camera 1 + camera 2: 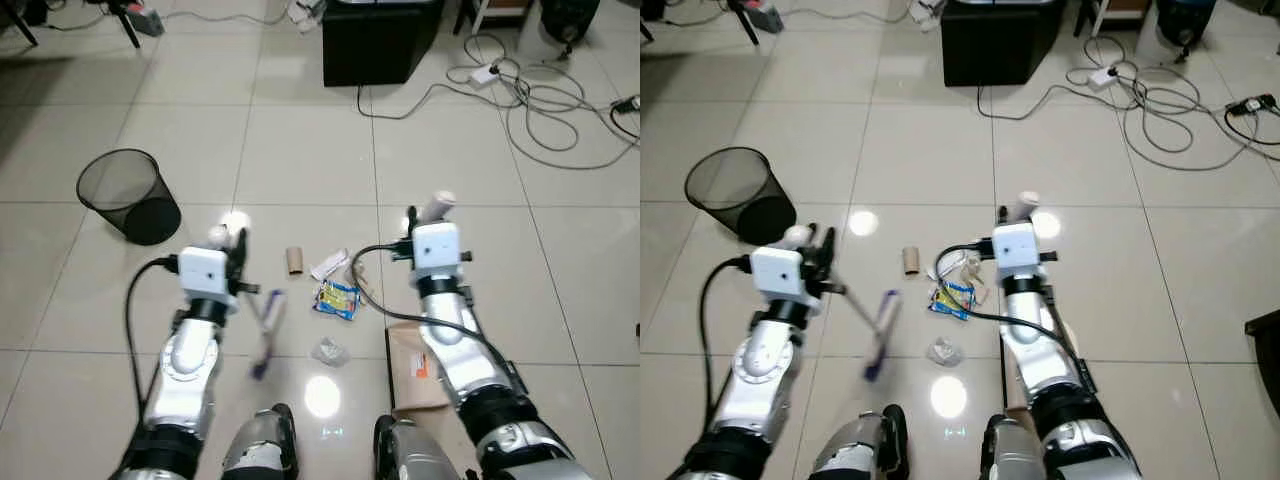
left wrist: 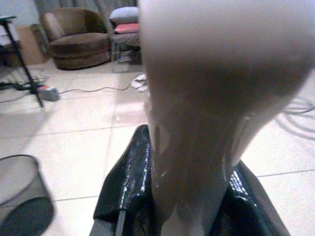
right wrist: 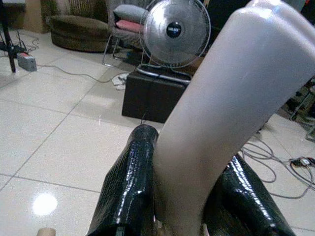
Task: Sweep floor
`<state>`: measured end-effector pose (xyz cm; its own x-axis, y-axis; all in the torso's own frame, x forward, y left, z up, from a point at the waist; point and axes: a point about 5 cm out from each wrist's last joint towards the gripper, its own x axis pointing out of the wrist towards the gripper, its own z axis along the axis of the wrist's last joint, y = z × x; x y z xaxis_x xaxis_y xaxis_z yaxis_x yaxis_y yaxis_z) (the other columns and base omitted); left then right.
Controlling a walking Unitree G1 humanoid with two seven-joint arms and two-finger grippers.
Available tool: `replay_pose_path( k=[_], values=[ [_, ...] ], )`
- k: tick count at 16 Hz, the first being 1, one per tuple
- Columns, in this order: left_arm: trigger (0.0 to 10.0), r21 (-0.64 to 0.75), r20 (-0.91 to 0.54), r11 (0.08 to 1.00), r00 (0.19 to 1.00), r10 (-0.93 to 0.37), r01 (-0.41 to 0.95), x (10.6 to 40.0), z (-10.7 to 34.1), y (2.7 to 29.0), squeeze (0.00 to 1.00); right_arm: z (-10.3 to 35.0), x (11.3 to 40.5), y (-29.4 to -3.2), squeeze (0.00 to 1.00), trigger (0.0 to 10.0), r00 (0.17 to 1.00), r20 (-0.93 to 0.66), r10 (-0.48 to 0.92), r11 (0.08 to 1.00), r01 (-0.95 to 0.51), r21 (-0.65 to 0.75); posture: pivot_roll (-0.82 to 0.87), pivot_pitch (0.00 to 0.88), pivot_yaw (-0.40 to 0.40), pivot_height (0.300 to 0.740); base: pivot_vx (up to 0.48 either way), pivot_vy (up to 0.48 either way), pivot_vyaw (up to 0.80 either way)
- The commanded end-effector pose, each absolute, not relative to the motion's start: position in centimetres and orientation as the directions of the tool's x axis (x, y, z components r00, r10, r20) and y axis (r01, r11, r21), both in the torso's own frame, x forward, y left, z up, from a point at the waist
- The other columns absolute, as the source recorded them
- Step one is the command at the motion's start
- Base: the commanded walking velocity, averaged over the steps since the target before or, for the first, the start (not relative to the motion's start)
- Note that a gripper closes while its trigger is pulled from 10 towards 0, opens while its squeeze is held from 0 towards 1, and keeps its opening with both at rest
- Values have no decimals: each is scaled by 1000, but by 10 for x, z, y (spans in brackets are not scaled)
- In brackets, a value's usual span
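My left gripper (image 1: 238, 250) is shut on the white handle (image 2: 206, 98) of a small broom. Its blurred bristle end (image 1: 268, 330) hangs low over the tiles left of the litter. My right gripper (image 1: 411, 224) is shut on the pale handle (image 3: 226, 98) of a brown dustpan (image 1: 415, 365), which lies flat on the floor by my right arm. Between my arms lies the litter: a cardboard tube (image 1: 294, 261), white paper (image 1: 328, 265), a yellow and blue wrapper (image 1: 338, 298) and a crumpled clear scrap (image 1: 328, 351).
A black mesh bin (image 1: 130, 195) stands upright at the left. A black box (image 1: 380, 40) stands ahead with a fan (image 3: 174, 32) on it. Cables (image 1: 540, 100) sprawl at the far right. A brown armchair (image 2: 76, 37) sits far back.
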<state>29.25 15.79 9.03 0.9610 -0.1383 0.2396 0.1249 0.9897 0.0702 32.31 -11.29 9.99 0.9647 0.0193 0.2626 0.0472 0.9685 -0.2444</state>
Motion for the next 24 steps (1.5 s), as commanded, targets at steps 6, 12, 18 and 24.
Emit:
replay_pose_path(
  k=[6, 12, 18, 24],
  values=[
    [10000, -166, 181, 969, 972, -151, 181, 290, 88, 133, 0, 99, 321, -94, 0, 10000, 956, 294, 14, 979, 46, -196, 93, 333, 67, 740, 0, 0, 0],
    [10000, -366, 121, 929, 993, -10, 54, 297, 92, 133, 0, 97, 322, -86, 0, 10000, 962, 271, -17, 990, 54, -130, 86, 313, 59, 740, 0, 0, 0],
    [10000, -405, 206, 867, 953, -223, 290, 310, 117, 114, 0, 123, 333, -97, 0, 10000, 936, 351, -39, 998, 50, -25, 52, 234, 48, 740, 0, 0, 0],
    [10000, -170, 338, 854, 843, -418, 491, 330, 155, 113, 0, 141, 338, -120, 0, 10000, 914, 404, -31, 998, 6, 63, -5, 106, 48, 740, 0, 0, 0]
  ],
)
